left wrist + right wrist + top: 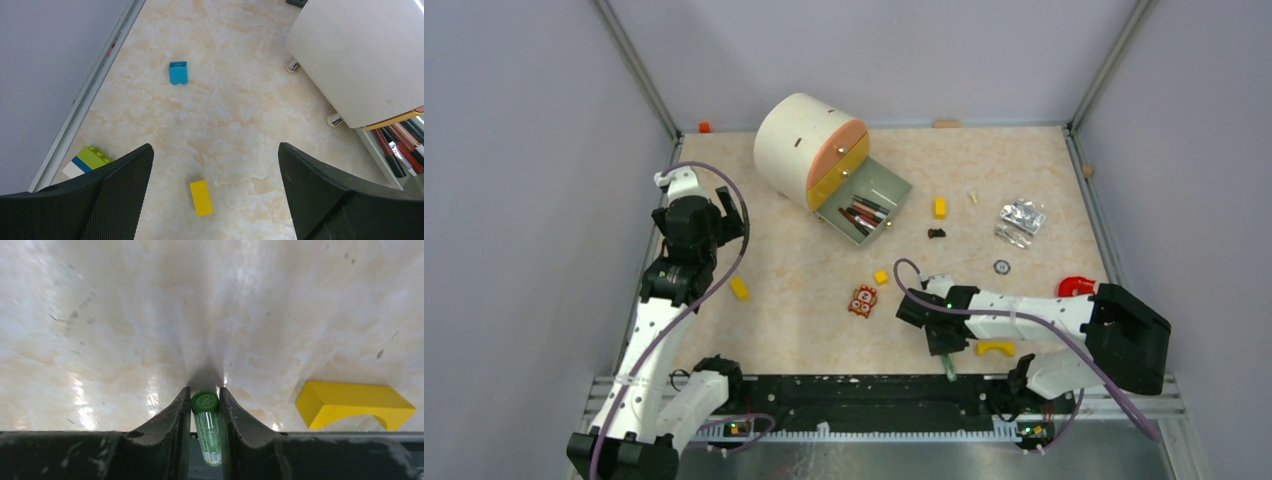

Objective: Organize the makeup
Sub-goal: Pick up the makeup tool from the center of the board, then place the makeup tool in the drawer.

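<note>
right claw (205, 396): jaws narrow, one pad on each side of the green tube (206, 422). Looks like contact on both sides, so I read it as gripped. Tube lies flat along the claw's axis, round end pointing away from the wrist, at the near edge of the table (125, 315). Yellow arch block (355, 402) is near the claw's right side, apart from it.

Step in hand: picking up a stray makeup item, not yet lifted.

Next move, my call:
- lift straight up, staying clear of the arch block
- carry it forward and to the claw's left, to the open drawer (904, 190) of the round organizer (794, 140), where the pencils (864, 213) already lie
- line the tube up lengthwise with them and release low
- a smooth round tube may roll or slip in the pads

left claw (215, 147): jaws wide, holding nothing, hovering beside the organizer, well apart from the right claw. Yellow block (201, 197) sits on the table under its gap.

Writing: white print runs along the tube's green label, too blurred to read. Nothing else legible.
</note>
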Available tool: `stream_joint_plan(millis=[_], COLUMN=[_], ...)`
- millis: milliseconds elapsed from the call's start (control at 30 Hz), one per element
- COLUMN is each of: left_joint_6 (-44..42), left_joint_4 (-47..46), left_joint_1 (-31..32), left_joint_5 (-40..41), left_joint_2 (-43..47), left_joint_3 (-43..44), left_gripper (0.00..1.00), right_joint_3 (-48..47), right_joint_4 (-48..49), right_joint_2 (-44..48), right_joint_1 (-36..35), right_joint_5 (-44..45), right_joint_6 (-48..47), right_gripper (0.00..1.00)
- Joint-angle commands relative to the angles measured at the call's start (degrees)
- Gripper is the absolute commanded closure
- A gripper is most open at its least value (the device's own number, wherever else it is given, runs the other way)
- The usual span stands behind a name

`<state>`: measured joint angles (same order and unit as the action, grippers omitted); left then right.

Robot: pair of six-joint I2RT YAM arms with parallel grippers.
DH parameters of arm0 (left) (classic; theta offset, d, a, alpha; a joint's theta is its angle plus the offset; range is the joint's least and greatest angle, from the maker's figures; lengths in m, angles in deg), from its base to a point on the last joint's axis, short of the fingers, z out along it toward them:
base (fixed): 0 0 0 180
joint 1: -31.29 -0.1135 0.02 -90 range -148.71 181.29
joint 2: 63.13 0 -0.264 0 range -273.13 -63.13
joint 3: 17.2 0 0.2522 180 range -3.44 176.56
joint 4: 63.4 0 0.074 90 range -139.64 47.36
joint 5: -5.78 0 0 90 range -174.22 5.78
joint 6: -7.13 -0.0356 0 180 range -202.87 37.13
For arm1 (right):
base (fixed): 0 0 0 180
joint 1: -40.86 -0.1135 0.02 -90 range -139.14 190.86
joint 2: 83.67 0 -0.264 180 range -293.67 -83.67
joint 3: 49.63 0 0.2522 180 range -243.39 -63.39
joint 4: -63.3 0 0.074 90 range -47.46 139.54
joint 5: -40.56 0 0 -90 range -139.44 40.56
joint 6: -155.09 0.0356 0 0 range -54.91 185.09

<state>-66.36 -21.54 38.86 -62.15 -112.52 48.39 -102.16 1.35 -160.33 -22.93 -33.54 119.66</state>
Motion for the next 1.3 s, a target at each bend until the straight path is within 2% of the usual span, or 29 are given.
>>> stream_joint_plan(millis=[0,133,300,400,567,667,800,1067,1133,1167,1233,1267], left_joint_6=[-0.3,-0.3,-0.3,-0.3,-0.3,-0.3,-0.4,-0.5,-0.5,-0.5,-0.5,-0.5], left_joint_4=[-2.4,-2.5,-2.5,-2.5,-2.5,-2.6,-2.6,-2.6,-2.6,-2.6,-2.6,-2.6], left_joint_1=[-0.3,-0.3,-0.4,-0.4,-0.4,-0.5,-0.5,-0.7,-0.9,-0.9,-0.9,-1.0], left_joint_5=[-0.3,-0.2,-0.6,-0.3,-0.3,-0.4,-0.2,0.1,0.2,0.1,-0.1,-0.2], left_joint_2=[0.4,0.3,0.3,0.3,0.2,0.0,-0.3,-0.5,-0.6,-0.7,-0.8,-0.9], left_joint_3=[0.0,0.0,0.0,0.0,-0.1,0.0,0.0,-0.1,-0.1,0.0,-0.1,-0.1], left_gripper=[0.01,0.01,0.01,0.01,0.01,0.01,0.01,0.01,0.01,0.01,0.01,0.01], right_joint_3=[-4.9,-10.3,-19.1,-26.3,-36.5,-42.5,-50.5,-59.2,-59.7,-60.2,-61.3,-61.6], right_joint_4=[8.4,15.7,28.9,33.8,40.0,41.3,42.2,41.9,42.3,42.1,41.1,41.1], right_joint_2=[-1.1,-3.7,-8.0,-11.3,-16.7,-21.9,-30.1,-39.9,-41.1,-41.9,-43.1,-43.3], right_joint_1=[2.2,5.6,9.3,12.8,17.9,19.7,21.1,26.2,26.7,26.8,27.1,27.2], right_joint_5=[7.4,13.0,17.8,15.5,6.5,1.3,2.3,0.3,0.8,0.9,0.3,-0.3], right_joint_6=[-2.9,-11.8,-32.2,-40.7,-52.2,-59.3,-67.9,-75.0,-76.4,-76.7,-76.6,-76.2], right_gripper=[0.96,0.98,1.00,1.00,0.99,0.99,0.99,0.95,0.90,0.84,0.60,0.52])
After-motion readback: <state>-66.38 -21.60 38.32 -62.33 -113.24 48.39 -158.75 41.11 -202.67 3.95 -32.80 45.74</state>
